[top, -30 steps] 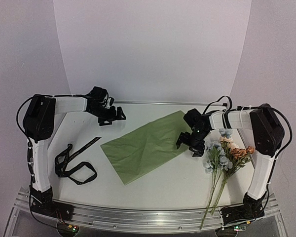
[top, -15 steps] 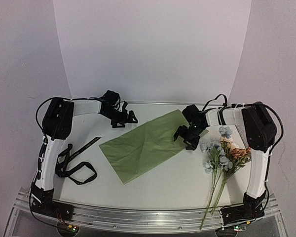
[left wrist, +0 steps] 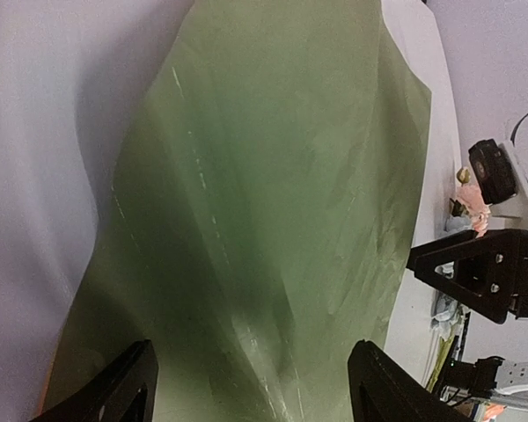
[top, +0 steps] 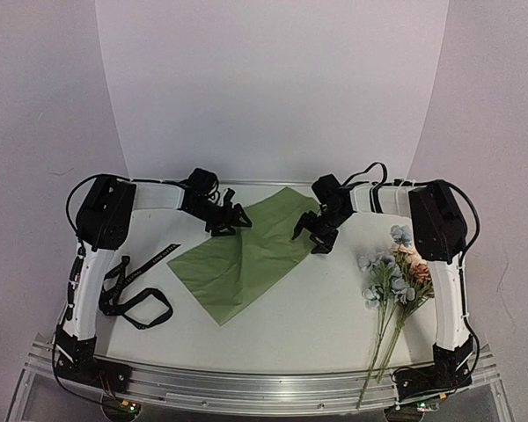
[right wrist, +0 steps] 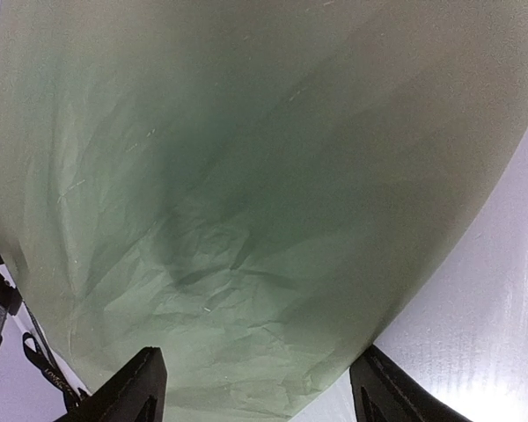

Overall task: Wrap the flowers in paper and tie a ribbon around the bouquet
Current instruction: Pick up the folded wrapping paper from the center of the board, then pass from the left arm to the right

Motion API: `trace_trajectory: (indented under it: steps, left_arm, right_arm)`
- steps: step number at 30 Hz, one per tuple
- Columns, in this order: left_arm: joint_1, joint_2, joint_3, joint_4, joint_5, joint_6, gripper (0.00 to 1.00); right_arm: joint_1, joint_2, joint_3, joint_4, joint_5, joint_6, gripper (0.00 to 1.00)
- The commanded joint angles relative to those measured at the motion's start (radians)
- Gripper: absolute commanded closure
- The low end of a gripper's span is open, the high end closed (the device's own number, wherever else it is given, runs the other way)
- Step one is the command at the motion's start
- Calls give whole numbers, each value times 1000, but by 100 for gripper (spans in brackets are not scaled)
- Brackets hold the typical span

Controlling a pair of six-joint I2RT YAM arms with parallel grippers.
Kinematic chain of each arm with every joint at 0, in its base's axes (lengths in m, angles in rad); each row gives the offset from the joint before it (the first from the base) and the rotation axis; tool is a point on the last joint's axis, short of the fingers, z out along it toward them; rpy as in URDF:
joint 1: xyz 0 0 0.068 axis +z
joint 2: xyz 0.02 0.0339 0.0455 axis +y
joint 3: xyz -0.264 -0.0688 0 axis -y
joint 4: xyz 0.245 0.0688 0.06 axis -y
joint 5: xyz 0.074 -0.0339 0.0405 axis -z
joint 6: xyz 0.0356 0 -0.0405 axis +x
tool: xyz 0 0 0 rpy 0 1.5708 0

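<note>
The olive-green paper [top: 238, 259] lies flat mid-table and fills both wrist views [left wrist: 273, 176] [right wrist: 246, 176]. My left gripper [top: 229, 220] [left wrist: 251, 391] is open over its far left edge. Open too, my right gripper [top: 312, 233] [right wrist: 260, 387] straddles the paper's far right edge, with nothing pinched. The flowers [top: 396, 272], pale blue, cream and pinkish with long green stems, lie on the table at the right, apart from the paper. The black ribbon [top: 132, 286] lies looped at the left. No wrapped bouquet is in view.
A white curved backdrop [top: 273, 88] rises behind the table. The metal rail [top: 246, 387] with both arm bases runs along the near edge. In the left wrist view the right gripper [left wrist: 484, 272] shows beyond the paper's edge.
Both grippers have swung inward to the far part of the paper. The paper has shifted left and turned a little. Both sets of jaws have narrowed slightly.
</note>
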Motion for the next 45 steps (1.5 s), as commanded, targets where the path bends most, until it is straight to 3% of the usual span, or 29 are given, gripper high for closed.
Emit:
trace_trajectory:
  steps: [1, 14, 27, 33, 35, 40, 45]
  left_arm:
    - [-25, -49, 1, -36, -1, -19, 32]
    - [-44, -107, 3, -99, -126, -16, 86]
    - [-99, -410, -183, -145, -477, -79, 95]
    - [-292, -517, -231, -153, -799, -98, 98]
    - [-375, -498, -198, -188, -986, -89, 98]
    - [-513, -380, -78, -281, -1256, -102, 100]
    - [-591, -309, 16, -347, -1402, -102, 100]
  right_arm:
    - [2, 58, 47, -77, -23, -37, 26]
    - [3, 55, 77, -111, -32, -78, 26]
    - [48, 108, 262, -174, -64, -148, 24]
    - [52, 200, 417, -174, -106, -110, 22]
    - [52, 242, 493, -174, -126, -90, 21]
    - [49, 283, 556, -165, -154, -40, 20]
    - [45, 277, 547, -127, -202, 8, 20]
